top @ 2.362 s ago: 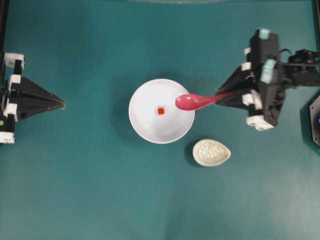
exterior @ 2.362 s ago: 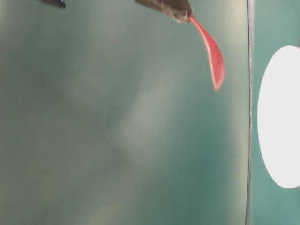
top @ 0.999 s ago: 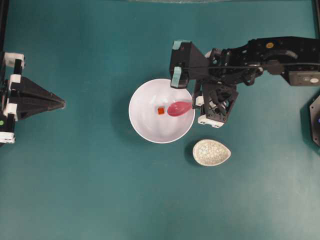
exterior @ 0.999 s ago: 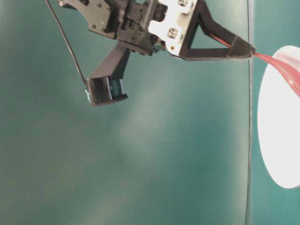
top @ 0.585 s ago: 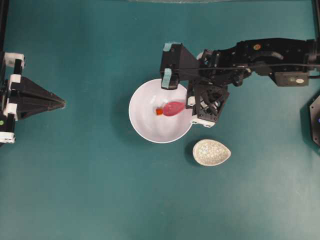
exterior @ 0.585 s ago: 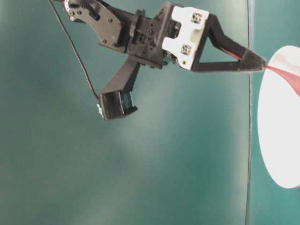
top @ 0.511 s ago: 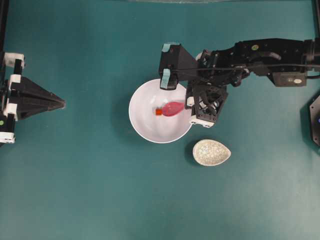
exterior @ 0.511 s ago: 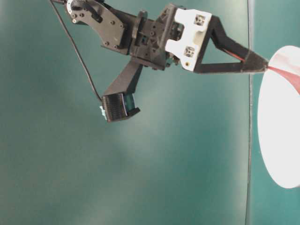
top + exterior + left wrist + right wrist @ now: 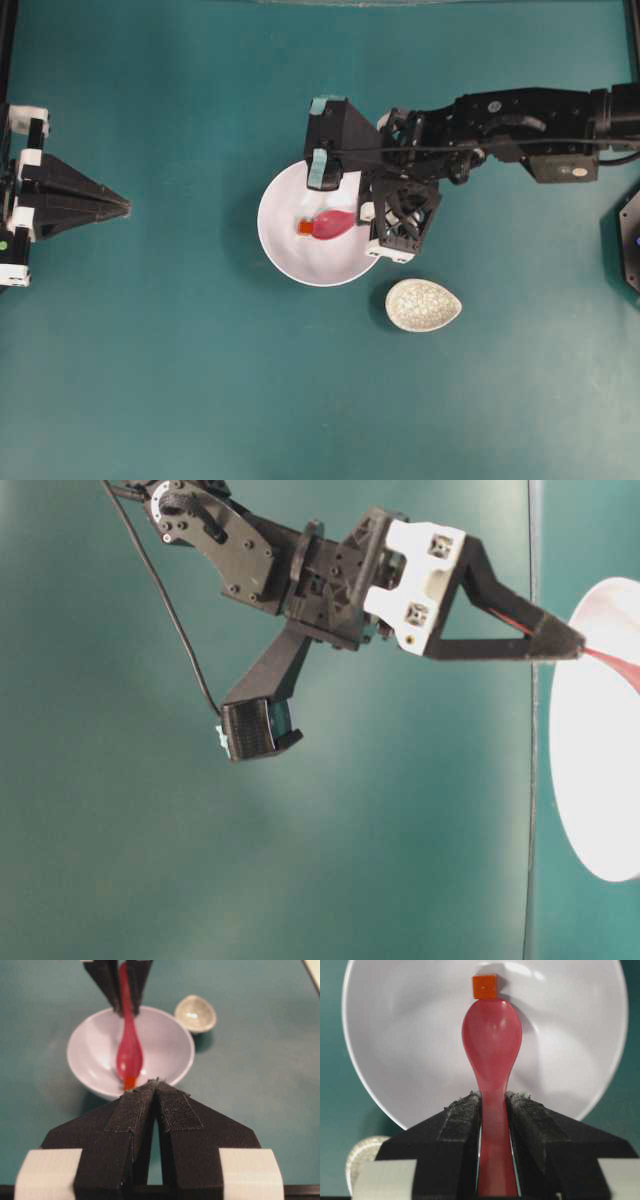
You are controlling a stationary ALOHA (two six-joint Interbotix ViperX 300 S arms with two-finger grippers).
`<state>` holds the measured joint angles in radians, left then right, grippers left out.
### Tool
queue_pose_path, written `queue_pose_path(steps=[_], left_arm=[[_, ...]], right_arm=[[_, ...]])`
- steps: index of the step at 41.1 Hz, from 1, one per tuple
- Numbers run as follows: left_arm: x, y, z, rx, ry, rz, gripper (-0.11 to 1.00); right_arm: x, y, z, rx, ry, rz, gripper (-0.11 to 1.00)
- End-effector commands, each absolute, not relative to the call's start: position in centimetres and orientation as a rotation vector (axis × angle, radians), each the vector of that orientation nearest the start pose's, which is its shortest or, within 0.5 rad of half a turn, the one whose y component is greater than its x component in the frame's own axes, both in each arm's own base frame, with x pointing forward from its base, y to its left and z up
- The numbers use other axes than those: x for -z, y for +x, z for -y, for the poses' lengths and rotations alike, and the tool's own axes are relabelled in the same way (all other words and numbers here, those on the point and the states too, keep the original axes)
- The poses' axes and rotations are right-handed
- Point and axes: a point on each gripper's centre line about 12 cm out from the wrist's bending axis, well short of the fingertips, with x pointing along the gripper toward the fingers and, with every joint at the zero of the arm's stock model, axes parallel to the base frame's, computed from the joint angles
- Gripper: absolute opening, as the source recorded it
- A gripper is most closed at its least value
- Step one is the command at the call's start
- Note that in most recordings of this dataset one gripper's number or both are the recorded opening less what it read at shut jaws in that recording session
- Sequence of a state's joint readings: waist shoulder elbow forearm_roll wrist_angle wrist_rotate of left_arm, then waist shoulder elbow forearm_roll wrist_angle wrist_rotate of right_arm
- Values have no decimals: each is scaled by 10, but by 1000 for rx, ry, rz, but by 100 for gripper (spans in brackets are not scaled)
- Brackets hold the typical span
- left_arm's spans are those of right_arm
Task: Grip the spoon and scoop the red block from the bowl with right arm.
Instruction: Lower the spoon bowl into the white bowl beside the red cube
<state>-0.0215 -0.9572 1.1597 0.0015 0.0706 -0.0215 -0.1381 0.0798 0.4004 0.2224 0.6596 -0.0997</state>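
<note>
right fingers (image 9: 492,1105) clamped spoon (image 9: 492,1035) handle | left fingers (image 9: 156,1092) closed, empty | spoon glossy, likely slippery | block (image 9: 484,986) light, touching tip

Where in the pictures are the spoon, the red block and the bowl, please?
spoon (image 9: 492,1035), right wrist view, middle of its scoop.
red block (image 9: 484,986), right wrist view, its top face.
bowl (image 9: 290,262), overhead view, bare inner wall.
</note>
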Motion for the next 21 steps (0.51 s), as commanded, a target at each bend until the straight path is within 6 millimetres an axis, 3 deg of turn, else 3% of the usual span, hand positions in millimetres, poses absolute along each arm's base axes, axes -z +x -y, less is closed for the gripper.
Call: queue_pose_path(steps=[1,21], left_arm=[[-268,201,5,20,-16,-243,1],[-268,201,5,21,-14,-243,1]], right_arm=[[-193,408,42,51,216,-1049,25],[-200,423,44,59,214,-984,25]])
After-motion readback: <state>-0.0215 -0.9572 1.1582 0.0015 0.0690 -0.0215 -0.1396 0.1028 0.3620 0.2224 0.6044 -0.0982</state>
